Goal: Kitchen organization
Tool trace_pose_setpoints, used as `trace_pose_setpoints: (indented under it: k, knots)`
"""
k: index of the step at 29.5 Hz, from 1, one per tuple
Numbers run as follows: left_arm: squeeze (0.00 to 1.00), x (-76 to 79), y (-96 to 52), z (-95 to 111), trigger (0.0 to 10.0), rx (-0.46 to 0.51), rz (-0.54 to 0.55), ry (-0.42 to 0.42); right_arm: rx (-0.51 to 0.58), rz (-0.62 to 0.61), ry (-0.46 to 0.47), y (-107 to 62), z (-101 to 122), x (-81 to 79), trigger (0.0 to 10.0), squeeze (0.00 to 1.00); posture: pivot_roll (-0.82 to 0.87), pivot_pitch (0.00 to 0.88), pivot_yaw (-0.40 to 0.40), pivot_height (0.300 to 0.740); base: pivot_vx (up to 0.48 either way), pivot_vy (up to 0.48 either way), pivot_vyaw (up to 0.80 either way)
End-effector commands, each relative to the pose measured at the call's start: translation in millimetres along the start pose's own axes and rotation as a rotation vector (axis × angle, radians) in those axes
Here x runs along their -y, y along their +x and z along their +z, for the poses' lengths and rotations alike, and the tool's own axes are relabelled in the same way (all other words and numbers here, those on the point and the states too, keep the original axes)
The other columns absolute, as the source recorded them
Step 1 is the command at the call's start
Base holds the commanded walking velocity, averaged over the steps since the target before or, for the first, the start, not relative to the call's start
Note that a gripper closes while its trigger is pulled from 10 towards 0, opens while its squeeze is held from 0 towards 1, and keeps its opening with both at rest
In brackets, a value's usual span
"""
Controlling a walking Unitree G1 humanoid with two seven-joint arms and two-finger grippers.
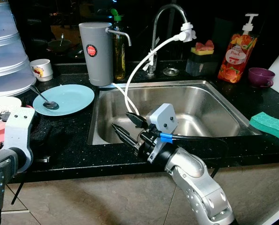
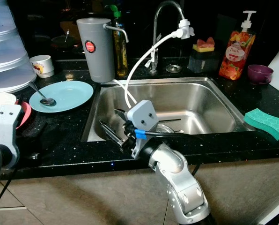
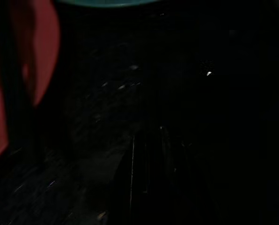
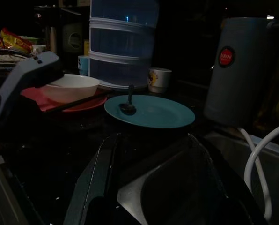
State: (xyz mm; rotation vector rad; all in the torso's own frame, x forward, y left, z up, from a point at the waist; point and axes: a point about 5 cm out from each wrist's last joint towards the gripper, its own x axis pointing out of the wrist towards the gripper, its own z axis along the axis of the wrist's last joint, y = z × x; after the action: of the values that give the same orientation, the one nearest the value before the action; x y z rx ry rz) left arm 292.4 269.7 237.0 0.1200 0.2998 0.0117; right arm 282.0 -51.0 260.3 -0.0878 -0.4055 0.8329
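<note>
My right gripper [image 1: 123,123] hovers over the front left corner of the steel sink [image 1: 209,101], open with nothing between its fingers. Seen from the right wrist, its fingers [image 4: 95,180] point across the black counter toward a teal plate [image 4: 151,111]. That teal plate [image 1: 67,99] lies left of the sink with a spoon [image 1: 48,102] on it. My left arm [image 1: 13,138] moves low at the counter's left end beside a red plate [image 4: 81,104] that carries a white bowl [image 4: 69,86]. The left wrist view is very dark, with a red plate [image 3: 41,61] just made out.
A grey filter canister [image 1: 96,53] and a white hose [image 1: 139,65] stand at the sink's back left, near the faucet [image 1: 165,28]. Stacked clear containers [image 1: 6,51] and a white cup [image 1: 42,69] are far left. A soap pouch [image 1: 235,51], purple cup [image 1: 260,76] and green sponge [image 1: 270,125] sit right.
</note>
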Motion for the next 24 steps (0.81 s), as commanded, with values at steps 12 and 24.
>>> trace_pose_setpoints:
  k: [12, 24]
  knots:
    - [0.00, 68.1, 9.7, 69.9, 10.0, 0.428, -0.277, 0.036, 0.014, -0.026, -0.003, 2.5, 3.5, 2.9, 10.0, 0.00, 0.08, 0.135, 0.004, 0.740, 0.000, 0.000, 0.00]
    - [0.00, 109.8, 77.3, 132.6, 10.0, 0.570, -0.050, -0.014, 0.054, -0.180, -0.023, 1.3, 14.7, 19.6, 10.0, 0.00, 0.03, 0.144, 0.031, 0.740, 0.000, 0.000, 0.00]
